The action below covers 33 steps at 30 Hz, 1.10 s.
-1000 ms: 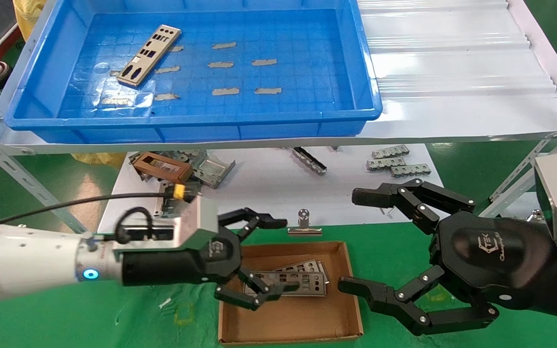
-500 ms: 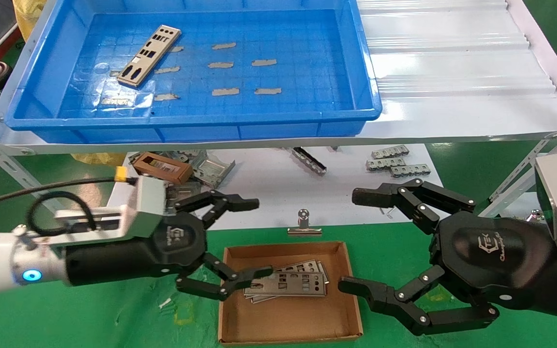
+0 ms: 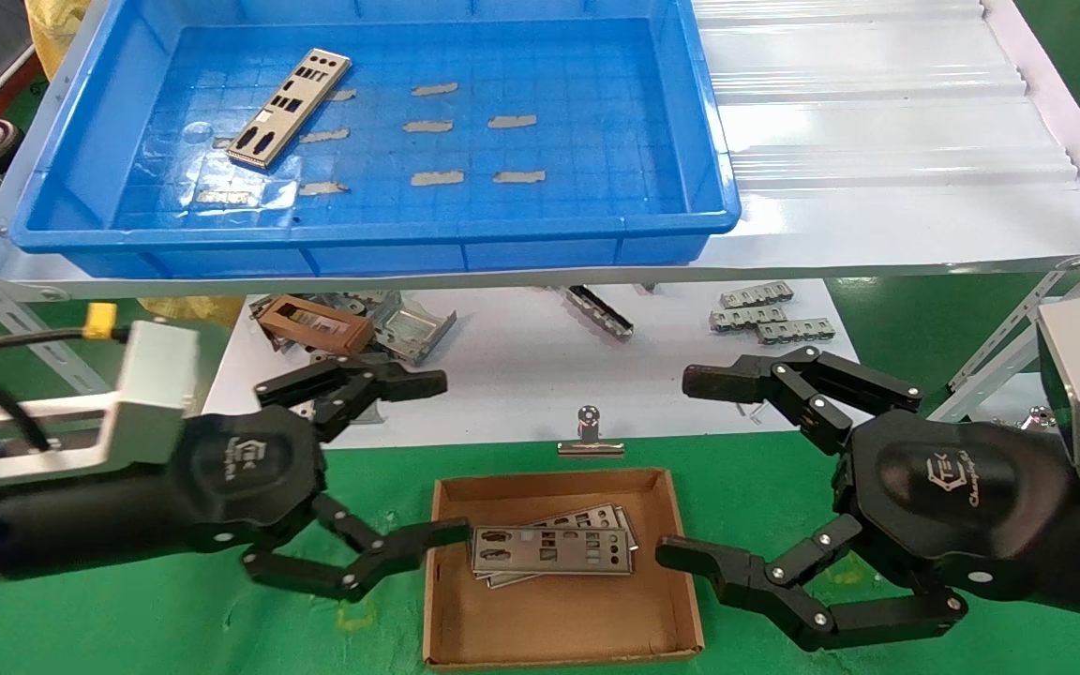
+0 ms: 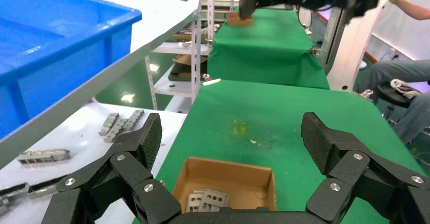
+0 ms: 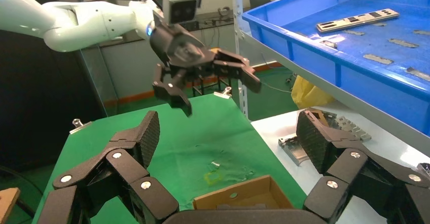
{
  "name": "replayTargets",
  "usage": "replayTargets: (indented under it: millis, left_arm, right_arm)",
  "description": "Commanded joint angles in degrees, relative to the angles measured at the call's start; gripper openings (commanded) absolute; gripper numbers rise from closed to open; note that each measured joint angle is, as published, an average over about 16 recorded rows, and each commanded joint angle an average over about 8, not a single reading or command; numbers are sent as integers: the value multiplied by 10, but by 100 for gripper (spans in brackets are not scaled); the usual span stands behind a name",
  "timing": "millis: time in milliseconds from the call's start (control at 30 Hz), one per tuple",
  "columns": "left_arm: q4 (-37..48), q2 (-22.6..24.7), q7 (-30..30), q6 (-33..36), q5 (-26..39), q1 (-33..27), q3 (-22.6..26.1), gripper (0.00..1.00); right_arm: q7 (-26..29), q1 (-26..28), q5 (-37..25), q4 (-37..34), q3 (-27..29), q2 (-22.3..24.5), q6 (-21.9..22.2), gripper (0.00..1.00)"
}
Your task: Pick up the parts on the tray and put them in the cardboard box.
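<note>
One silver part (image 3: 290, 106) lies aslant in the far left of the blue tray (image 3: 371, 246); the right wrist view shows it too (image 5: 357, 20). Other parts (image 3: 554, 548) are stacked in the cardboard box (image 3: 559, 637) on the green cloth, also visible in the left wrist view (image 4: 205, 199). My left gripper (image 3: 437, 459) hovers just left of the box, open and empty, its lower fingertip near the box's left wall. My right gripper (image 3: 690, 466) hangs open and empty by the box's right wall.
A brown frame with chunky brackets (image 3: 315, 323) and more grey brackets (image 3: 770, 314) lie on the white lower sheet. A binder clip (image 3: 589, 436) sits behind the box. A white corrugated sheet (image 3: 877, 122) lies right of the tray.
My left gripper has pulled back to the left, off the box and away from the stacked parts, staying open. The right arm has not moved.
</note>
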Motion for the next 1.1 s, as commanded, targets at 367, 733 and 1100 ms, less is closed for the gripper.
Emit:
replayTargets:
  millis: [367, 733, 1100]
  left_arm:
    - [-104, -69, -67, -1, -46, 40, -37, 100]
    - [-178, -119, -112, -1, -79, 69, -63, 100]
    - [-177, -119, -112, -1, -80, 70, -63, 100]
  right_arm:
    - [0, 0, 0, 0, 0, 0, 0, 100]
    - [0, 0, 0, 0, 0, 0, 0, 100]
    - [0, 0, 0, 0, 0, 0, 0, 100]
